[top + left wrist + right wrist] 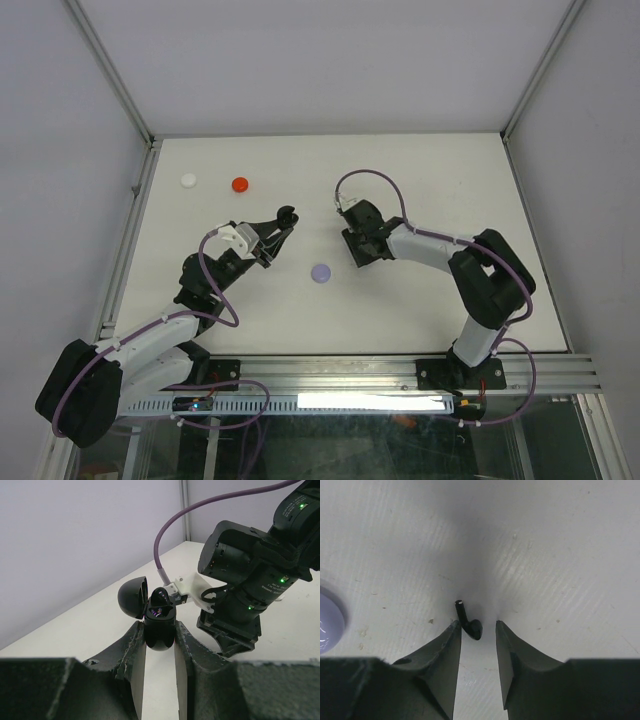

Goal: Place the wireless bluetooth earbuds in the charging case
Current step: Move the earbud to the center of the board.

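Observation:
My left gripper (278, 228) is shut on a black charging case (286, 216) and holds it above the table. In the left wrist view the case (160, 632) sits between the fingertips of this gripper (159, 626) with its domed lid (132, 598) hinged open to the left. My right gripper (356, 248) points down at the table, open. In the right wrist view a tiny black stemmed earbud (471, 625) lies on the table between the tips of this gripper (477, 625), close against the left finger (445, 650) and apart from the right one.
A lavender round case (321, 272) lies on the table between the two arms and shows at the left edge of the right wrist view (327, 622). A red round case (239, 184) and a white one (189, 181) lie at the far left. The right arm (250, 580) is close beyond the held case.

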Controlling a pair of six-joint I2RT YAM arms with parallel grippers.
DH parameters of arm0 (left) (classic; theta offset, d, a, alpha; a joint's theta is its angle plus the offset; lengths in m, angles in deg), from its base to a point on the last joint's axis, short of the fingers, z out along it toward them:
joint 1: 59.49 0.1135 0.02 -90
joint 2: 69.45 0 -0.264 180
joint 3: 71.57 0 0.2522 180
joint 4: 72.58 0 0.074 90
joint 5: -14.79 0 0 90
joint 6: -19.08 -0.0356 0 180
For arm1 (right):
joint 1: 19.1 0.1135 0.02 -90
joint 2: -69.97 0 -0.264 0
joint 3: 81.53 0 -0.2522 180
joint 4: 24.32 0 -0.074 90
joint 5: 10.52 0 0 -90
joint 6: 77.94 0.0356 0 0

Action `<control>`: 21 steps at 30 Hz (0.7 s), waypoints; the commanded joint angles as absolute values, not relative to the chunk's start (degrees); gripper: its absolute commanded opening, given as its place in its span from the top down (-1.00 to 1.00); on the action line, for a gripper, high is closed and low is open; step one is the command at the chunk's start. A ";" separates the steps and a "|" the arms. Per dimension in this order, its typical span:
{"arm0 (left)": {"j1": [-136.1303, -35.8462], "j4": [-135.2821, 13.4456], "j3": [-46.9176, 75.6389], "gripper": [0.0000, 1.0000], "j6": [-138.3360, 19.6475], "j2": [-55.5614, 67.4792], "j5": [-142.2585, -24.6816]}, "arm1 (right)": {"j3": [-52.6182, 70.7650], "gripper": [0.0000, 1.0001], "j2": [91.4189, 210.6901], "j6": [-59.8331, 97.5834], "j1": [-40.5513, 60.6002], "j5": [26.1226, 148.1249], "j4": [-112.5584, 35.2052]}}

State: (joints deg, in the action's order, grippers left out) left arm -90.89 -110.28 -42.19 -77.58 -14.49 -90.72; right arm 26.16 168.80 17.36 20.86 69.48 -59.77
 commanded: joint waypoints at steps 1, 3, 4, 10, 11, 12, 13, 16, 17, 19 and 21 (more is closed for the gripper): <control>-90.60 -113.30 -40.52 1.00 -77.08 -14.60 -92.14 | 26.09 0.26 166.01 15.94 21.16 65.68 -62.01; -90.60 -113.22 -40.54 1.00 -77.08 -14.60 -92.17 | 25.99 0.26 165.72 15.72 21.17 65.37 -62.47; -90.60 -113.22 -40.50 1.00 -77.07 -14.60 -92.17 | 26.00 0.25 165.61 15.67 21.20 65.11 -62.62; -90.60 -113.26 -40.49 1.00 -77.08 -14.60 -92.18 | 26.27 0.21 165.79 16.45 20.54 62.38 -62.62; -90.56 -113.26 -40.56 1.00 -77.08 -14.60 -92.17 | 26.21 0.21 166.13 16.80 20.28 62.27 -62.53; -90.60 -113.30 -40.55 1.00 -77.08 -14.60 -92.17 | 26.12 0.21 166.39 17.09 20.01 62.08 -62.40; -90.60 -113.23 -40.50 1.00 -77.08 -14.60 -92.17 | 26.05 0.21 166.59 17.34 19.82 61.82 -62.27; -90.60 -113.29 -40.49 1.00 -77.08 -14.60 -92.11 | 25.66 0.21 167.08 17.74 19.21 61.07 -62.46; -90.58 -113.31 -40.49 1.00 -77.08 -14.60 -92.09 | 25.60 0.20 167.09 17.89 19.05 60.97 -62.69; -90.60 -113.25 -40.51 1.00 -77.08 -14.60 -92.17 | 25.73 0.20 166.82 18.18 18.69 60.69 -63.03; -90.54 -113.33 -40.56 1.00 -76.99 -14.60 -92.17 | 26.05 0.19 166.50 18.45 18.36 60.73 -62.77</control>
